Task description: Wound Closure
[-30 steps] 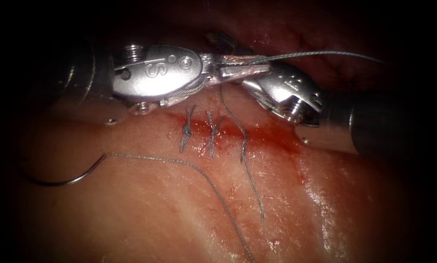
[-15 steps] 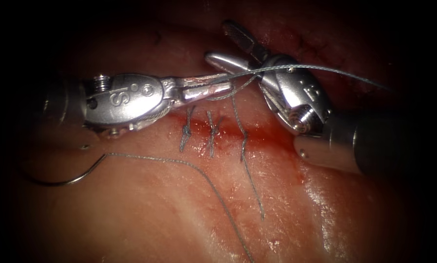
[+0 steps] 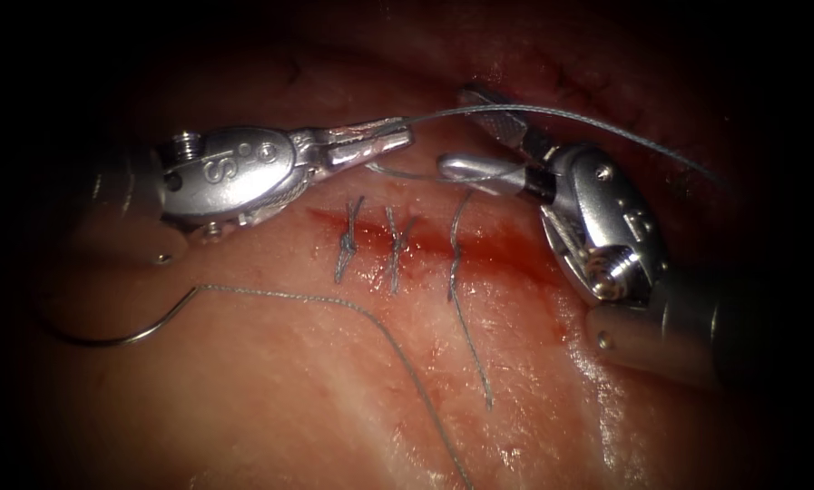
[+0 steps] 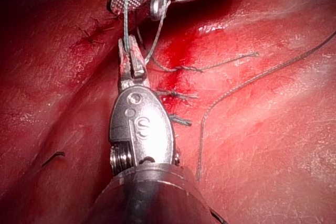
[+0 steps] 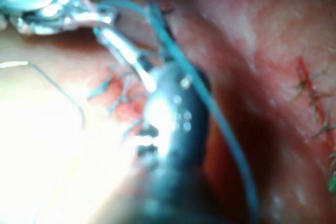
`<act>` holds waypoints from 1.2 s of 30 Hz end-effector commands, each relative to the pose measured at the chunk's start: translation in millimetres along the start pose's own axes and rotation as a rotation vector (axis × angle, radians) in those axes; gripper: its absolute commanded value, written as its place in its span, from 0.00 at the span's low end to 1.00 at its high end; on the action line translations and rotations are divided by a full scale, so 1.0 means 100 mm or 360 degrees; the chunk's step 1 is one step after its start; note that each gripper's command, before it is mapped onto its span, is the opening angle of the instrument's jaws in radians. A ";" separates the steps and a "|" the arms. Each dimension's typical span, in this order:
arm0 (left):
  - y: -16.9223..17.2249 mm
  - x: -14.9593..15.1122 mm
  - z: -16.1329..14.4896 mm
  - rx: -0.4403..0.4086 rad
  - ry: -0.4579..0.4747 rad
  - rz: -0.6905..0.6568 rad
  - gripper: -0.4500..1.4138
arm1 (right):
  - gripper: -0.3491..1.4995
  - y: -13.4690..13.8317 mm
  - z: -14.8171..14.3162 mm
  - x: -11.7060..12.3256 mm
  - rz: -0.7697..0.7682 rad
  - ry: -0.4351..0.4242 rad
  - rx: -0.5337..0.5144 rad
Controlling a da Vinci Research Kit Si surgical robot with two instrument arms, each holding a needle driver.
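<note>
Now, vs earlier:
left tool (image 3: pixel 397 138): fingers clenched on thread (image 3: pixel 552 112), moved a little left
right tool (image 3: pixel 475 132): released, spread, backed off right
needle (image 3: pixel 116 331): unmoved, lying free on tissue (image 3: pixel 289 399)

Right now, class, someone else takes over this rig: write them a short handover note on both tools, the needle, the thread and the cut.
Left tool: jaws shut on the thread.
Right tool: jaws open, holding nothing; thread runs between them.
Needle: free, lying on the tissue at the endoscope view's lower left, not in the tissue.
Done: two tied stitches across the cut; a third strand crosses it further right.
Left: that third stitch is untied; the cut's right end is open.
</note>
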State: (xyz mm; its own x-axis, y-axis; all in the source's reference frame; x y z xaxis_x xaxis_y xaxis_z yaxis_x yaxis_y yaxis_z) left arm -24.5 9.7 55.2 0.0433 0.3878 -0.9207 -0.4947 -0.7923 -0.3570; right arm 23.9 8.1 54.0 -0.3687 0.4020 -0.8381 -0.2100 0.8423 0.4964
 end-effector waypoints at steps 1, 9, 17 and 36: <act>0.003 -0.013 0.008 -0.0004 0.0003 -0.0018 0.00 | 0.46 -0.007 0.004 -0.008 0.0034 0.0008 0.0064; 0.000 -0.024 0.016 0.0002 0.0014 -0.0035 0.00 | 0.40 -0.021 0.004 -0.003 0.0014 0.0001 0.0219; 0.007 -0.037 0.025 -0.0024 0.0003 -0.0031 0.00 | 0.40 -0.022 0.007 -0.001 -0.0028 -0.0022 0.0321; 0.019 -0.043 0.034 -0.0121 -0.0025 -0.0025 0.00 | 0.49 -0.030 0.025 -0.014 -0.0252 -0.0670 0.1519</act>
State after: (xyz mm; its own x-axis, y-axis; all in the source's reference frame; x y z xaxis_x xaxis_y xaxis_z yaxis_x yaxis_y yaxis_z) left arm -28.3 8.6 58.3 0.0317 0.4075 -0.9126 -0.4210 -0.8227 -0.3820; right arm 26.7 6.0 52.6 -0.0071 0.1893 -0.9819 0.6594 0.7391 0.1377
